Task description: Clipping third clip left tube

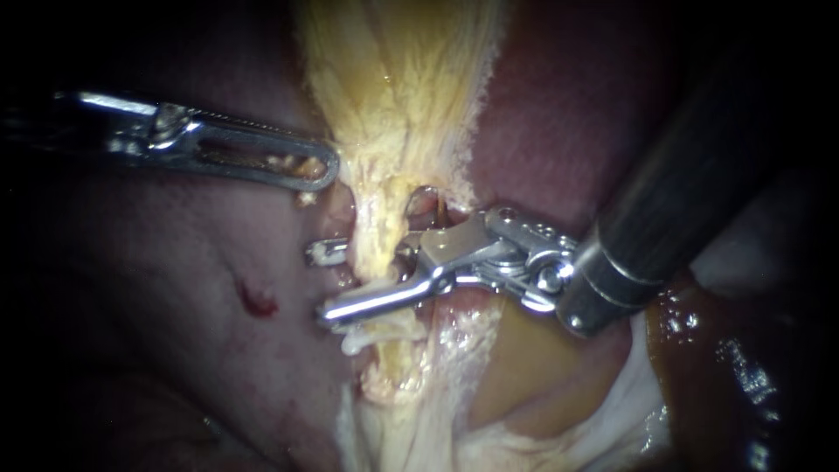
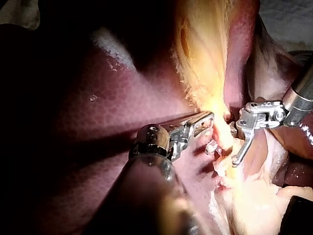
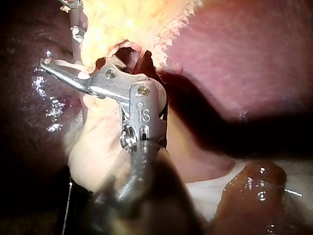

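Dark liver [image 1: 175,288] backs a pale, frayed tube [image 1: 377,236].

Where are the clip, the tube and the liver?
clip [image 1: 325,253]: endoscope view, its metal end jutting out beside the tube.
tube [image 1: 377,245]: endoscope view, its pale yellow middle stretch.
liver [image 1: 157,288]: endoscope view, bare dark-red surface.
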Robot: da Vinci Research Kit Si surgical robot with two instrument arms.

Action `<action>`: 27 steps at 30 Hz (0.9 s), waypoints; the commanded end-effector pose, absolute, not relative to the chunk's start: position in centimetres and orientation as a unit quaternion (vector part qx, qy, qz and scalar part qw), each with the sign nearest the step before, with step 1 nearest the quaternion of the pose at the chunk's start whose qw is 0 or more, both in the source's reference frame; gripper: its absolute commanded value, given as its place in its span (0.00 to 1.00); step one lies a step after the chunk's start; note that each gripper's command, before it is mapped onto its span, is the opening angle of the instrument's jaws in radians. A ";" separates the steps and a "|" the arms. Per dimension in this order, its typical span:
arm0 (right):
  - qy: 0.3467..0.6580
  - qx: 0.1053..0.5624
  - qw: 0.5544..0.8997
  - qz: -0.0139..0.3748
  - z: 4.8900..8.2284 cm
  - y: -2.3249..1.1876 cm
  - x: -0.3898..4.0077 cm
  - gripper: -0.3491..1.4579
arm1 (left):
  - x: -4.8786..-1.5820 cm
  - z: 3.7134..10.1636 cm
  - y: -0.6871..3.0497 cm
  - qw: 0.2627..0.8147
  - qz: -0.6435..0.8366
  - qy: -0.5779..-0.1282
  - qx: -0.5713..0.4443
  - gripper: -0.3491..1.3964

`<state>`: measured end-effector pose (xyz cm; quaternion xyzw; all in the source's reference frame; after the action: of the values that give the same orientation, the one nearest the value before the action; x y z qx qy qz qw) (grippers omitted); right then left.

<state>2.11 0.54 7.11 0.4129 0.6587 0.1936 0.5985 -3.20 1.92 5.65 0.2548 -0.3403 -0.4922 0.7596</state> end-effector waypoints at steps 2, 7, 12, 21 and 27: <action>0.661 0.415 0.593 0.199 7.06 0.54 2.10 0.47 | -3.20 5.65 1.92 0.760 -0.492 -0.340 0.255 0.00; 0.664 0.422 0.585 0.198 6.97 0.53 2.09 0.47 | -3.20 5.66 1.92 0.760 -0.492 -0.340 0.255 0.00; 0.669 0.433 0.573 0.192 6.91 0.50 2.10 0.47 | -3.20 5.66 1.92 0.760 -0.492 -0.340 0.255 0.00; 0.675 0.449 0.558 0.177 6.79 0.44 2.13 0.47 | -3.19 5.66 1.93 0.760 -0.492 -0.340 0.255 0.00; 0.678 0.450 0.552 0.183 6.70 0.49 2.11 0.47 | -3.19 5.66 1.93 0.760 -0.492 -0.340 0.255 0.00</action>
<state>2.09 0.51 6.69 0.4485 0.6778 0.1854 0.5523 -3.19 1.93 5.66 0.2553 -0.3405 -0.4917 0.7597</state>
